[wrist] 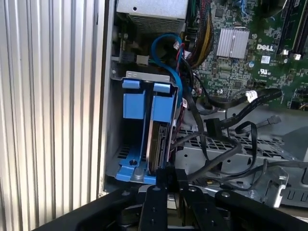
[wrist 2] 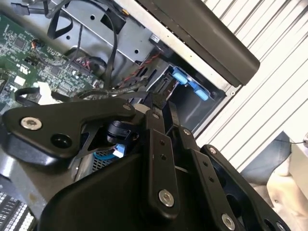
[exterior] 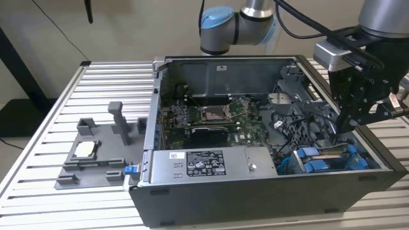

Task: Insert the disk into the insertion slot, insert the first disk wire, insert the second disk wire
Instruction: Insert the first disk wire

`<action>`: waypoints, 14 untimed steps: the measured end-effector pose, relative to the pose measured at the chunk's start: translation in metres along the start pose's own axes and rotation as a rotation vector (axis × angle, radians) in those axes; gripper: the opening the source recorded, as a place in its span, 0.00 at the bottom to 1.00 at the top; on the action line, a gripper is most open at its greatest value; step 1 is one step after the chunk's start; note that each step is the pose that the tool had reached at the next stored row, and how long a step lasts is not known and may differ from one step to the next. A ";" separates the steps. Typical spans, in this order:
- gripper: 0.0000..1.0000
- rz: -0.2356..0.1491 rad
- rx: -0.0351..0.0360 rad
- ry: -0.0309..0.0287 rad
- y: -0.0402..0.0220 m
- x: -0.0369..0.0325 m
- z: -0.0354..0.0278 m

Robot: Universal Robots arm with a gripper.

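The disk (wrist: 158, 144) stands on edge in its blue carrier inside the drive bay (wrist: 126, 77), seated in one insertion slot beside a second blue carrier (wrist: 133, 103). In the exterior view the disk (exterior: 332, 154) sits in the case's near corner at that view's right. My gripper (exterior: 345, 130) hangs just above the bay, nearly shut, most likely with something thin between its tips; in the first wrist view the gripper (wrist: 171, 174) is right over the disk's edge. Loose black wires with a connector (wrist: 212, 126) lie next to the bay, apart from the disk. A blue cable (wrist: 166, 43) loops behind the bay.
The open computer case (exterior: 268, 196) lies on a slatted metal table (exterior: 38, 191). A power supply (exterior: 211, 163) and the motherboard (exterior: 211, 117) lie beside the bay, toward the exterior view's left. A grey fixture (exterior: 96, 153) stands outside the case at that left.
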State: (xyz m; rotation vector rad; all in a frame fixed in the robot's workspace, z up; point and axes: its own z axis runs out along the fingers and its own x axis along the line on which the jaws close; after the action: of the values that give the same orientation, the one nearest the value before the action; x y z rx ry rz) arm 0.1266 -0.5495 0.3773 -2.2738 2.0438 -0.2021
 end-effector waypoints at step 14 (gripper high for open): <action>0.19 0.003 -0.0673 -0.0066 -0.0127 0.0010 0.0147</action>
State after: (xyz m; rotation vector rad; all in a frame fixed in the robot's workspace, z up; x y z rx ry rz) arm 0.1414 -0.5495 0.3646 -2.3068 2.0811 -0.1274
